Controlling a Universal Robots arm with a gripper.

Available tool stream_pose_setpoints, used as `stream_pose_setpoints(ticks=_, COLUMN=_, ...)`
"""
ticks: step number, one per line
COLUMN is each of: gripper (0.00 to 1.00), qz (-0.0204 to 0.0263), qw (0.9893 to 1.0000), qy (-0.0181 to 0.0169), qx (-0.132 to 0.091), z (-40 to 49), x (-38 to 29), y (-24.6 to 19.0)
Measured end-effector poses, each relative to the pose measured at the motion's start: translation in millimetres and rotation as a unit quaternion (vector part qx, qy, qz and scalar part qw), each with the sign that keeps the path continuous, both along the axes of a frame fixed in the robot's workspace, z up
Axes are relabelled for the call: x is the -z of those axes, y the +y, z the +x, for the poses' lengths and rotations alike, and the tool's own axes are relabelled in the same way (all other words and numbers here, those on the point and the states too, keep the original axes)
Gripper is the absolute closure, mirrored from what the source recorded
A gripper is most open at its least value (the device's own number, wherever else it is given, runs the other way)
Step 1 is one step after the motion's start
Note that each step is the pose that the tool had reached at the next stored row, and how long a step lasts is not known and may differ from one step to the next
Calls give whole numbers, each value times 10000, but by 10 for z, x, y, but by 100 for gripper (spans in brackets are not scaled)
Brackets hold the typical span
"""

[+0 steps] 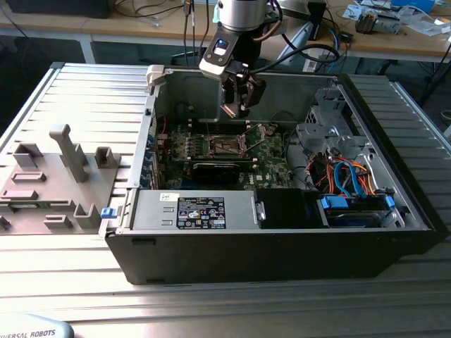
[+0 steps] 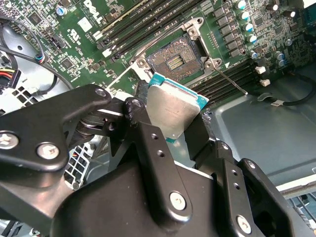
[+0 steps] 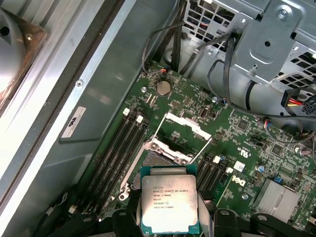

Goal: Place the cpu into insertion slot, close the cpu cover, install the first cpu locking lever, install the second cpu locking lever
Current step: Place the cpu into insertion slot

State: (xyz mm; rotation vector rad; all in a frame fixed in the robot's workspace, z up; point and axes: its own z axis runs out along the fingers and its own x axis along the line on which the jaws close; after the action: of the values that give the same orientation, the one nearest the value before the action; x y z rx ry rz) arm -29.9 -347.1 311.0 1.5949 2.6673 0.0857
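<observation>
Hand (image 1: 236, 109) with cpu (image 3: 170, 203) over open computer case

cpu (image 3: 170, 203): I see a dull silver-grey top with a teal edge
motherboard (image 3: 224, 116): green, speckled with small silver and black parts
insertion slot (image 2: 174, 61): dark centre; I make out gold rows in it
cpu cover (image 3: 181, 124): silvery
gripper (image 1: 236, 107): black on my feed
cables (image 1: 347, 174): blue and orange
computer case (image 1: 282, 260): black outside, grey inside
table (image 1: 211, 303): ribbed silver-grey
</observation>
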Motion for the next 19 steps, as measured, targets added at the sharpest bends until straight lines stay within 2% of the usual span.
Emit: stream_pose_setpoints(ticks=19, gripper=46, qz=0, qw=10000, qy=0, qx=52, z=0, x=2, y=0)
